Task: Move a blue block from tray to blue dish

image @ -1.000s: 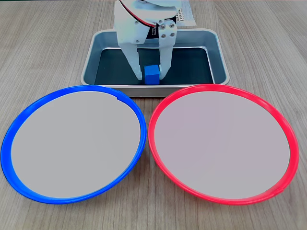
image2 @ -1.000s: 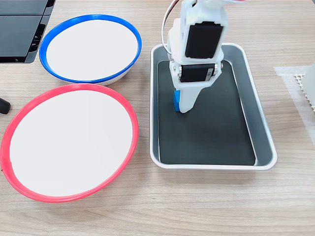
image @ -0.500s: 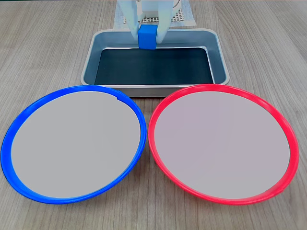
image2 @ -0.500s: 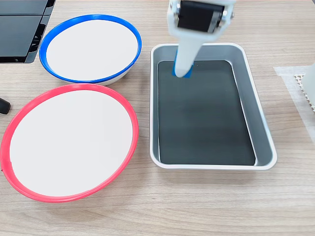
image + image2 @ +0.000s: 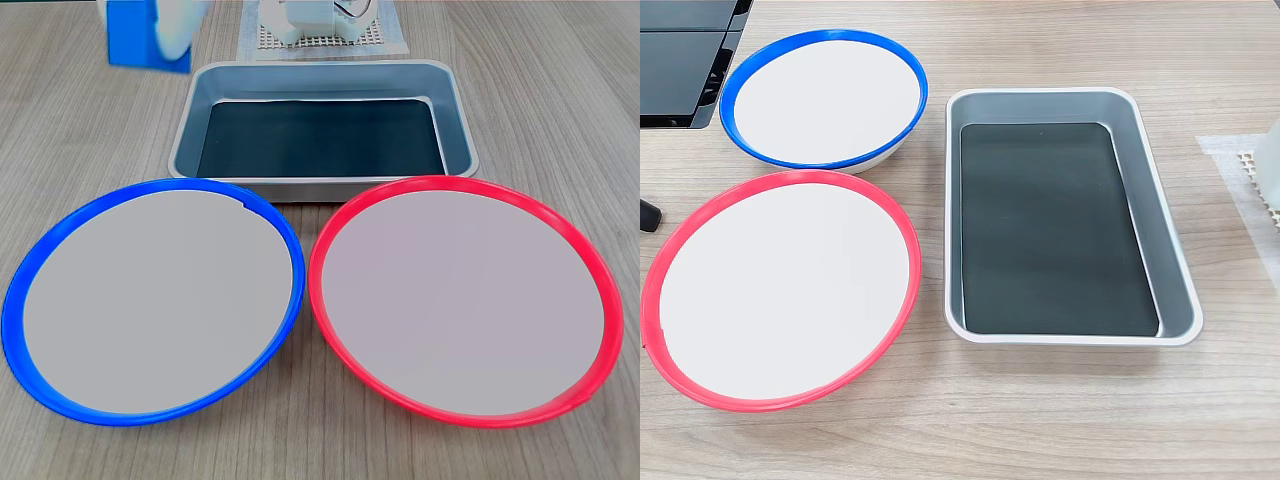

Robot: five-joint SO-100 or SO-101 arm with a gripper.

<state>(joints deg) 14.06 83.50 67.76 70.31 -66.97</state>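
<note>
The blue block (image 5: 130,40) hangs blurred in the air at the top left of a fixed view, left of the tray (image 5: 320,72) and beyond the blue dish (image 5: 60,232). My gripper (image 5: 150,42) is shut on it, with one white finger (image 5: 182,22) showing against the block's right side. The grey tray (image 5: 1140,200) has nothing on its black bottom in both fixed views. The blue dish (image 5: 820,36), pale grey inside its blue rim, has nothing on it.
A red-rimmed plate (image 5: 465,300) of the same size lies beside the blue dish. The arm's white base (image 5: 310,18) stands on a perforated mat behind the tray. A black flat object (image 5: 680,60) lies at the table's corner by the blue dish.
The gripper lifted the blue block out of the tray, then swung it left and higher, away from the tray towards the blue dish's side. The arm has left the other fixed view.
</note>
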